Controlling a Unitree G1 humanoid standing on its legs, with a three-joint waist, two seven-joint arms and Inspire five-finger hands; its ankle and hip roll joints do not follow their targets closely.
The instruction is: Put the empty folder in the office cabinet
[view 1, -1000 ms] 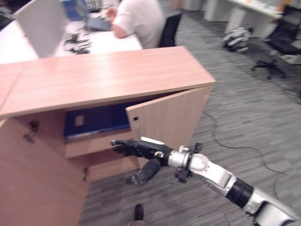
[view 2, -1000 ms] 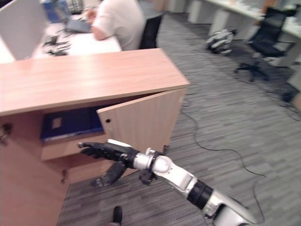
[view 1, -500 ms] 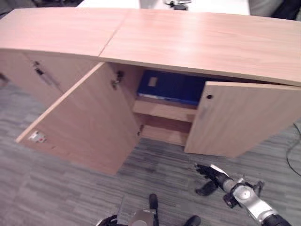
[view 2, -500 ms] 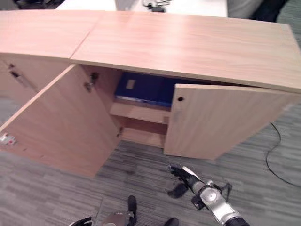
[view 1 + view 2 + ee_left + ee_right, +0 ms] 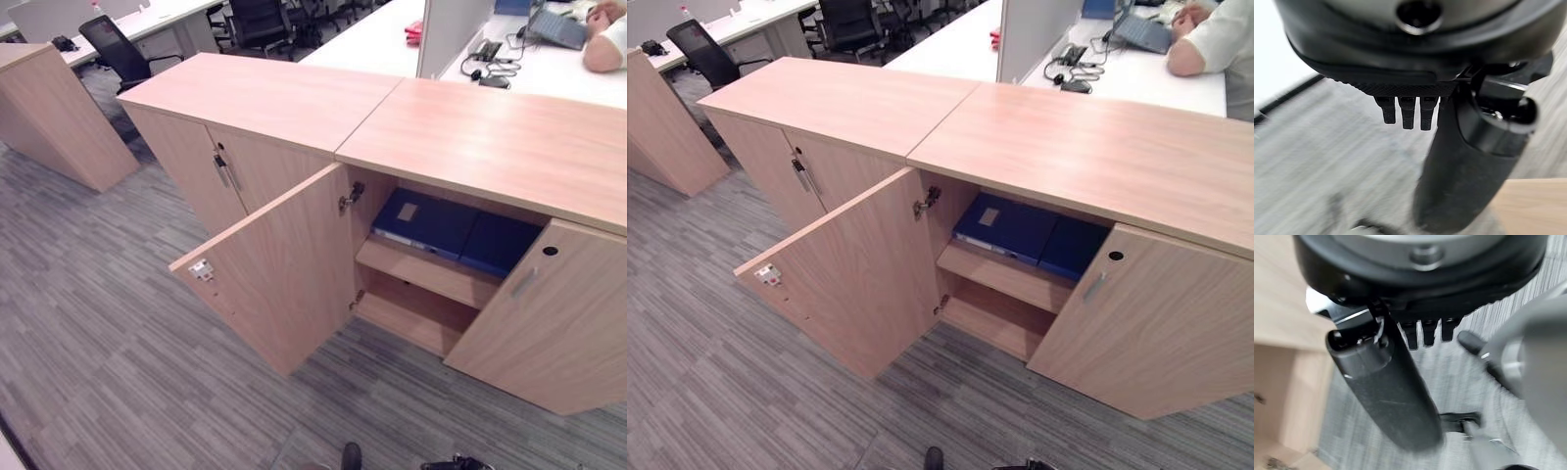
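Observation:
A blue folder (image 5: pixel 429 219) with a white label lies flat on the upper shelf of the wooden office cabinet (image 5: pixel 490 137), and a darker blue one (image 5: pixel 500 245) lies beside it. The cabinet's left door (image 5: pixel 279 279) stands wide open. Its right door (image 5: pixel 554 323) is closed. In the left wrist view my left hand (image 5: pixel 1464 171) hangs over the carpet with straight fingers and holds nothing. In the right wrist view my right hand (image 5: pixel 1386 391) is low beside the cabinet, also open and holding nothing.
A second cabinet (image 5: pixel 230 162) with closed doors adjoins on the left, and another (image 5: pixel 49 108) stands further left. Office chairs (image 5: pixel 118 49) and white desks are behind. A person (image 5: pixel 607 39) sits at a laptop at the back right. Grey carpet (image 5: pixel 98 343) lies in front.
The whole view has swung and pulled back as the camera moved. My right hand, held out by the right door a second ago, has dropped away to the picture's bottom edge.

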